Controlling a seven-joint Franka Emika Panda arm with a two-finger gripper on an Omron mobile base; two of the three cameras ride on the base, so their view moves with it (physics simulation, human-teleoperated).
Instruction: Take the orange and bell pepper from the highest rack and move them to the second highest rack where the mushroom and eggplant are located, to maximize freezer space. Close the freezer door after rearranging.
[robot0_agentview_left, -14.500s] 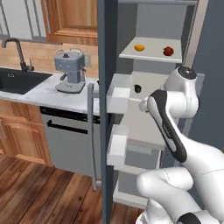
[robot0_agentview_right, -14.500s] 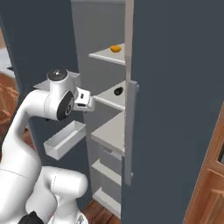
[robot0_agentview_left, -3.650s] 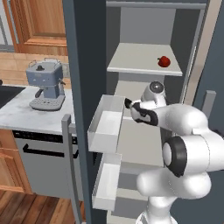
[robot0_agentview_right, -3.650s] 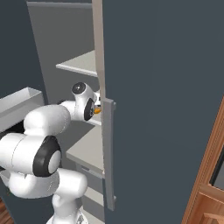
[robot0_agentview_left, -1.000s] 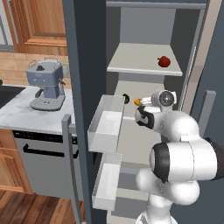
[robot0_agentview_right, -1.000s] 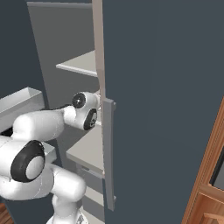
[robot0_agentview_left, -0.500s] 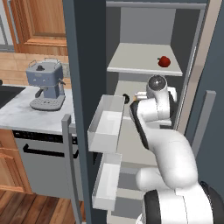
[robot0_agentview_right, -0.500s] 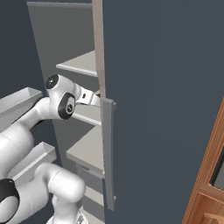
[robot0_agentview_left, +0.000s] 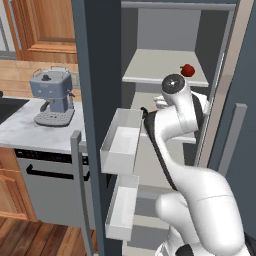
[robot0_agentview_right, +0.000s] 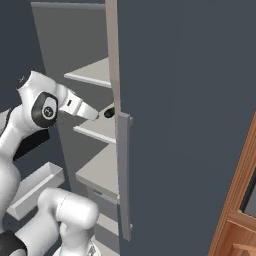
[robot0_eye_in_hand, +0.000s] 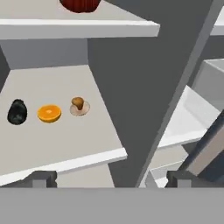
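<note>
Left base view: the arm is rising from the lower right into the freezer, its wrist at the level of the second highest rack (robot0_agentview_left: 170, 116); the bell pepper (robot0_agentview_left: 187, 70), a small red item, is sitting on the highest rack (robot0_agentview_left: 150, 70), above the wrist and slightly to its right, so the coming reach is judged to call for a climb of one shelf level. The fingers are lying hidden behind the wrist here, and their spread cannot be told from this side. Right base view: the gripper (robot0_agentview_right: 92, 114) is pointing inward over the front edge of the second highest rack, with a dark item, likely the eggplant (robot0_agentview_right: 108, 112), lying just beyond the fingertips and partly cut off by the freezer door (robot0_agentview_right: 180, 125); the highest rack is lying above the hand. Hand view: the two finger tips are standing far apart at the bottom corners with nothing between them, so the gripper is reading as spread wide and empty. Ahead and below, the eggplant, the orange (robot0_eye_in_hand: 49, 113) and the mushroom (robot0_eye_in_hand: 79, 105) are lying in a row on the second highest rack, the orange between the other two; the bell pepper is showing at the top edge on the shelf above, ahead of and over the fingers.
</note>
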